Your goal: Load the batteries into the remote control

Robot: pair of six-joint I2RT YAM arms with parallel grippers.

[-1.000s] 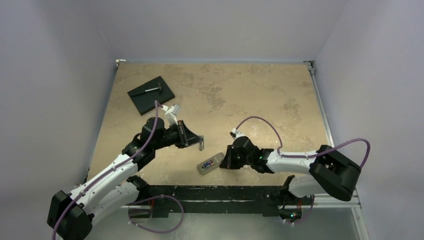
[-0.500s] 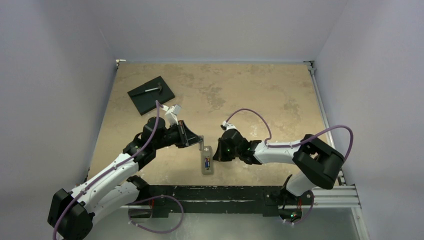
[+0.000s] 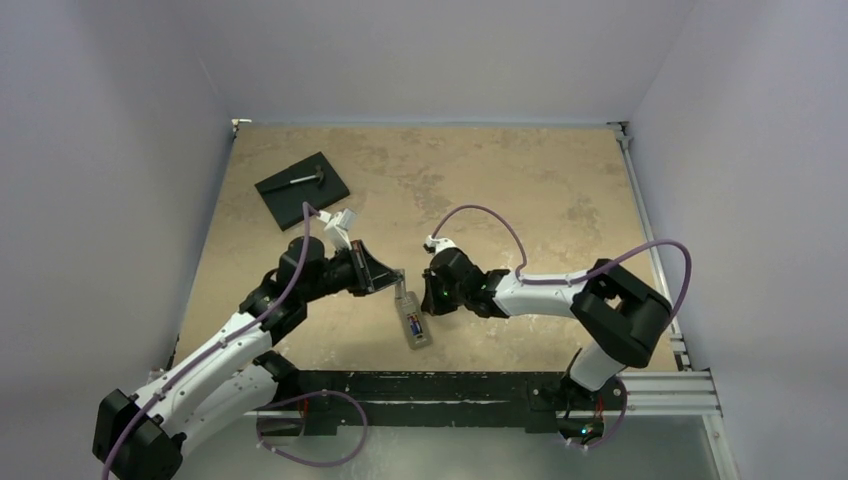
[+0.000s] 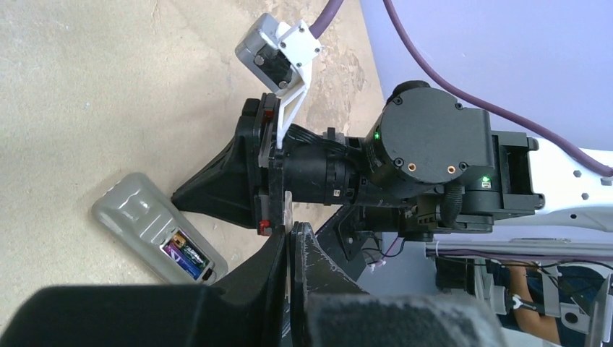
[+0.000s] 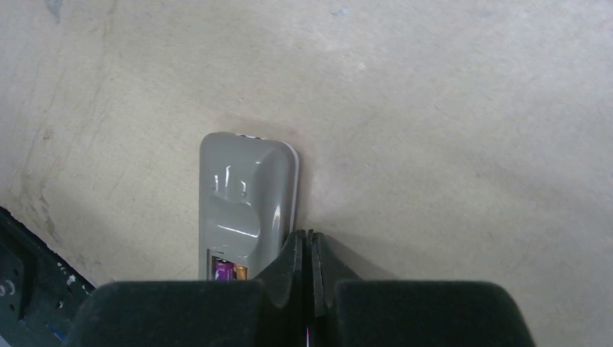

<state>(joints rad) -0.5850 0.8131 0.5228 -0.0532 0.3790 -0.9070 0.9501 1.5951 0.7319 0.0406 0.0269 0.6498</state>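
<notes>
The slim white, grey-backed remote control (image 3: pixel 413 322) lies back-up on the tan bench (image 3: pixel 500 190), its long axis running near-to-far. The purple and gold batteries (image 4: pixel 185 253) sit in its recess. The right claw (image 5: pixel 309 244), pressed together, touches its nearer long edge. The left claw (image 4: pixel 289 238), also pressed together, waits just beside its far end.

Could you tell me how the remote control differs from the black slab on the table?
The remote control is slim and grey; the black slab is square and wider. The remote control lies toward the near edge, batteries in its open recess; the black slab sits far left, bearing a small metal tool. Both lie flat on the table.
</notes>
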